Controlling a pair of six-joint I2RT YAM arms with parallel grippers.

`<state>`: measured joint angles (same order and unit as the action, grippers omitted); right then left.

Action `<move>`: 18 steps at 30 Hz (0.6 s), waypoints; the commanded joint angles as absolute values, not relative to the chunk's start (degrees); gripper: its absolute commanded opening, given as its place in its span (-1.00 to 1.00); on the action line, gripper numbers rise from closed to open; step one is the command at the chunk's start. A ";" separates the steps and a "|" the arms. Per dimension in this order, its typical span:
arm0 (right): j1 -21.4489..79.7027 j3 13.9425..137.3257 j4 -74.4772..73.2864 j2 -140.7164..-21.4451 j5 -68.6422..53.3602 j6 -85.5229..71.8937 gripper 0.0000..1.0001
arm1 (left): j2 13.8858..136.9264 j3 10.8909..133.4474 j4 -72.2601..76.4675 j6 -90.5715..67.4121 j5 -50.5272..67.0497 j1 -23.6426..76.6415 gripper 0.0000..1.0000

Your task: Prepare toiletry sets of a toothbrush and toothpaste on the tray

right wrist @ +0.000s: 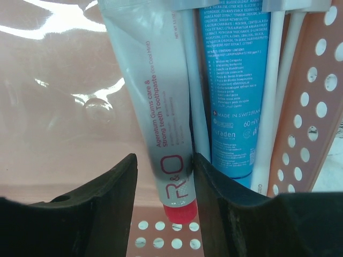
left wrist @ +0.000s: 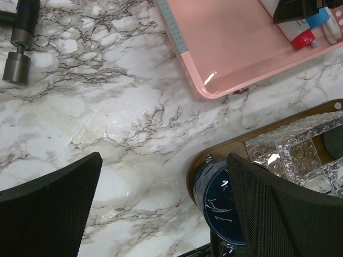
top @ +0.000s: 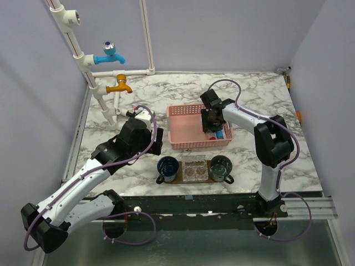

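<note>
white red-capped toothpaste tube (right wrist: 171, 155) lies lower centre in the pink slotted plastic basket (right wrist: 316, 107), unclamped between the right gripper's (right wrist: 165, 166) part-open jaws — pick-up step, i judge; next: squeeze, lift toward the dark brown wooden oval tray (left wrist: 225, 145).

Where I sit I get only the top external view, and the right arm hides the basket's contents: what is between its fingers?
Observer: The right gripper straddles a white toothpaste tube with a red cap, lying in the pink basket. A gap shows on one side, so it isn't clamped.
Operator: Anything next to it?
Observer: A blue tube and white toothbrush handles lie alongside it.
Operator: Is the left gripper holding anything?
Observer: No. The left gripper is open over marble, near the tray end with the dark blue mug.
</note>
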<state>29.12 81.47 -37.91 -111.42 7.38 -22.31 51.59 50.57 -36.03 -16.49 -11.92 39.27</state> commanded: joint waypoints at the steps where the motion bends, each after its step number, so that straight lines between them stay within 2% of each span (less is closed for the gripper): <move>1: 28.83 80.48 -35.97 -113.83 4.62 -21.72 -0.06 | 51.94 50.36 -34.01 -16.52 -10.11 38.68 0.97; 9: 28.83 80.16 -35.16 -115.39 2.99 -22.58 -0.25 | 52.36 50.36 -34.01 -16.70 -9.23 38.39 0.96; 15: 28.89 80.58 -35.06 -114.99 2.32 -22.80 -0.56 | 52.43 50.36 -34.28 -16.66 -9.74 38.19 0.97; 18: 28.92 81.35 -35.33 -114.23 1.85 -23.02 -0.62 | 52.24 50.36 -34.28 -16.61 -9.93 38.19 0.97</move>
<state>28.91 81.19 -36.29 -113.69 4.71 -22.46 52.34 50.43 -35.16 -16.58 -10.59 38.57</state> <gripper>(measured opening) 0.279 0.982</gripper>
